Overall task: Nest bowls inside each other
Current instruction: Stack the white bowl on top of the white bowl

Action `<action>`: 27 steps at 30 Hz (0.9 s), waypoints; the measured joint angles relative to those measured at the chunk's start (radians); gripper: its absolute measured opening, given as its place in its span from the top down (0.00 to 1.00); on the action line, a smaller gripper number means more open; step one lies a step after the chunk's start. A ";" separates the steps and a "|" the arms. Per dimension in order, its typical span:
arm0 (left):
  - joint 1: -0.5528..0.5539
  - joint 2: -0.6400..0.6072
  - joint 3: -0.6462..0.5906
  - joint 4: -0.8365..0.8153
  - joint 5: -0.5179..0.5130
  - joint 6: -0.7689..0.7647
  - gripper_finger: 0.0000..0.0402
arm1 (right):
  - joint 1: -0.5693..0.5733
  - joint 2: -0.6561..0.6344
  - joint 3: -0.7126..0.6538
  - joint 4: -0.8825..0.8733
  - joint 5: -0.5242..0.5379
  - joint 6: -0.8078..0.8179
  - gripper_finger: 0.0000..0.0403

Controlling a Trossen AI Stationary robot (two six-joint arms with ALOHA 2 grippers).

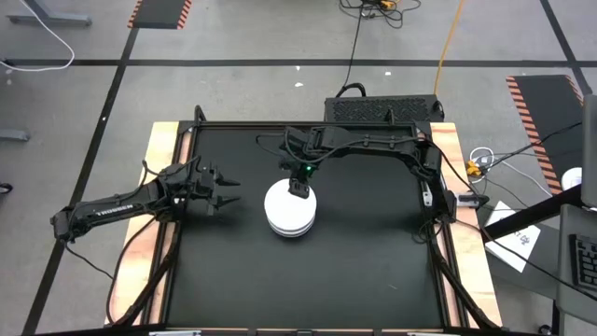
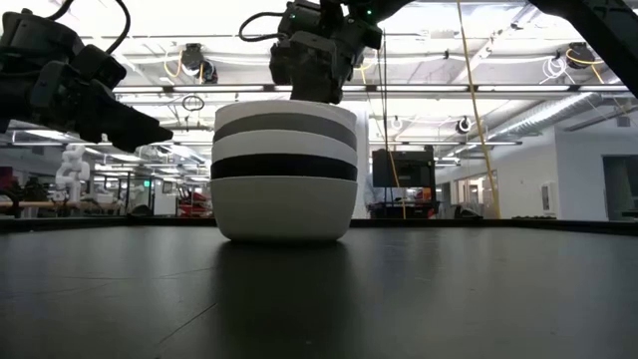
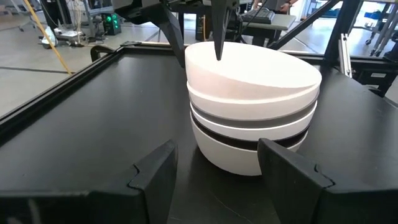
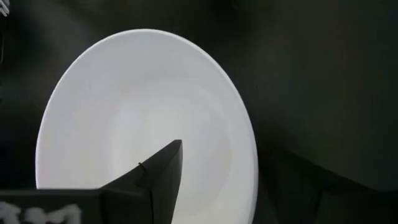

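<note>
Several bowls sit nested in one stack [image 1: 289,213] in the middle of the black table, the bottom white bowl [image 2: 284,209] standing on its base. From the side, black [image 2: 284,168], white, grey [image 2: 284,125] and white rims show above it. My right gripper [image 1: 298,189] hangs open just over the stack's far rim, pointing steeply down. One finger [image 4: 163,171] is over the top bowl's [image 4: 137,106] hollow and the other is outside the rim; neither touches it. My left gripper [image 1: 233,190] waits open to the left of the stack, facing it [image 3: 252,106].
A raised black frame [image 1: 438,201] borders the table mat, with wooden strips [image 1: 159,168] beyond it. Bare mat lies on all sides of the stack. Cables and a black box [image 1: 382,107] sit behind the far edge.
</note>
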 joint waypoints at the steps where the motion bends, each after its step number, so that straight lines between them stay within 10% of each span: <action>1: 0.000 0.000 0.000 0.000 0.000 -0.001 0.44 | 0.000 0.000 0.001 0.001 -0.001 0.000 0.51; 27: 0.000 0.002 0.000 0.000 0.006 0.028 0.44 | 0.015 -0.078 0.001 0.014 -0.018 -0.115 0.51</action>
